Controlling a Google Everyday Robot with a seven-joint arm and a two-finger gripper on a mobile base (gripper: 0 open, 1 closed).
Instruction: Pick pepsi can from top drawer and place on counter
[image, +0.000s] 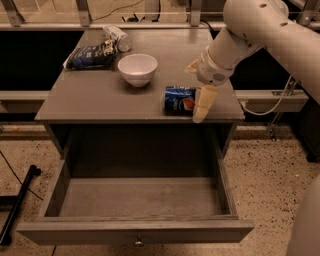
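The pepsi can lies on its side on the counter, near the front right edge. My gripper is just right of the can, open, with one finger beside the can's right end and the other behind it. The can looks free of both fingers. The top drawer is pulled fully out below the counter; its inside shows nothing in it, and its knob is on the front panel.
A white bowl stands on the counter left of the can. A dark blue snack bag and a small whitish container lie at the back left. A black pole lies on the floor at left.
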